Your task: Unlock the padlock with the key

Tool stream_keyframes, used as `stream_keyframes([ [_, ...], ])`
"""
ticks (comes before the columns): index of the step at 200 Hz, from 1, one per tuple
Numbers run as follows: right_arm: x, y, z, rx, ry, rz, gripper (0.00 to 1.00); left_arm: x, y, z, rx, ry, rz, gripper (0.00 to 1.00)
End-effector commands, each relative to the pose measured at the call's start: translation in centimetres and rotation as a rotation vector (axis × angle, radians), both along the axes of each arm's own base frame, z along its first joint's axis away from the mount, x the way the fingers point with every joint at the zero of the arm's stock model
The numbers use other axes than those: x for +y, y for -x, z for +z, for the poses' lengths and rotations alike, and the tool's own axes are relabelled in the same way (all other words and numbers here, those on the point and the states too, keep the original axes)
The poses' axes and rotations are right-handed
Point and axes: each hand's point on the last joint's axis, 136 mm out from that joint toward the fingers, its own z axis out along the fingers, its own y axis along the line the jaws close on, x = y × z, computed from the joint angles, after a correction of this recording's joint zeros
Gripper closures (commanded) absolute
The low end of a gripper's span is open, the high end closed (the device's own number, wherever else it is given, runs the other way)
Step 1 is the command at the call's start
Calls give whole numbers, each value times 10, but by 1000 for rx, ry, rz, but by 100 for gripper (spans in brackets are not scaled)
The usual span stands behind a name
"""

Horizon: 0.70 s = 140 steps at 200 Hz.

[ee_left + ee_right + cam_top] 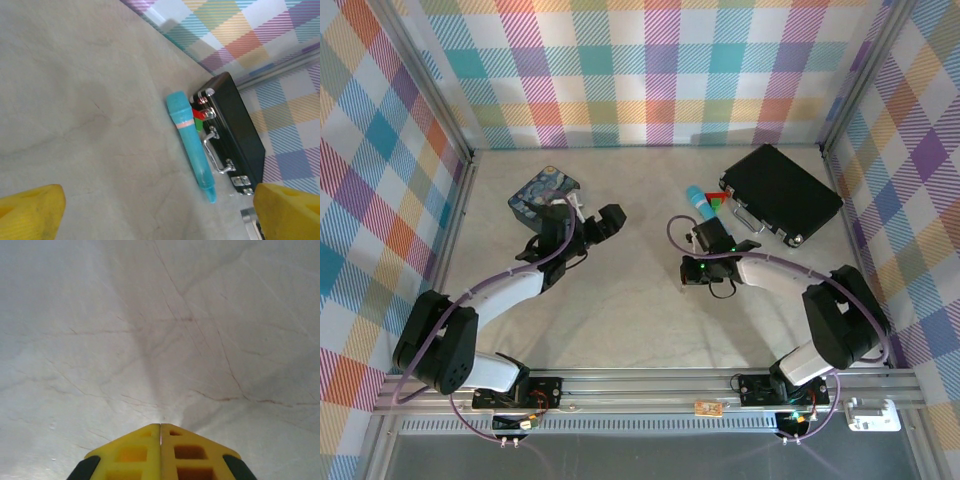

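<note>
My left gripper [593, 220] hangs open just right of a blue painted tin [542, 192]. Its yellow fingertips [32, 210] stand wide apart with nothing held between them. Near the middle of the table, my right gripper [708, 245] points down at the surface. In the right wrist view its yellow fingers [135, 455] are pressed flat together, and nothing shows between them [160, 427]. The padlock and the key are hidden from view.
A turquoise cylinder [700, 203] [192, 142] lies beside a black case [780, 192] [235, 135] with metal handle and latches, at the back right. Small red and green pieces [200, 116] sit between them. Checked walls enclose the pale table [640, 320].
</note>
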Motion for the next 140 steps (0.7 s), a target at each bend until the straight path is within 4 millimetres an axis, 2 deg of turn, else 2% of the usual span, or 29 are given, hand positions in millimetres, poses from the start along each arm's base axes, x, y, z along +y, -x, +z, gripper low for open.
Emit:
stream_keyframes([
  [1,10,-10,33,-64,-163,-5,100,-26,9,1,12,96,-88,7],
  [43,5,-23,64,-122,-285,-13,100,-58,14,3,37,203,-170,12],
  [59,5,-28,70,-134,-279,-4,100,-65,12,4,42,239,-187,13],
  [82,5,-32,51,-91,-247,-17,100,-64,8,2,39,219,-171,12],
  [110,4,-33,12,2,-211,-56,100,-59,2,3,43,159,-145,10],
  [140,-1,-29,-11,52,-150,-91,98,-54,0,6,29,119,-122,9],
])
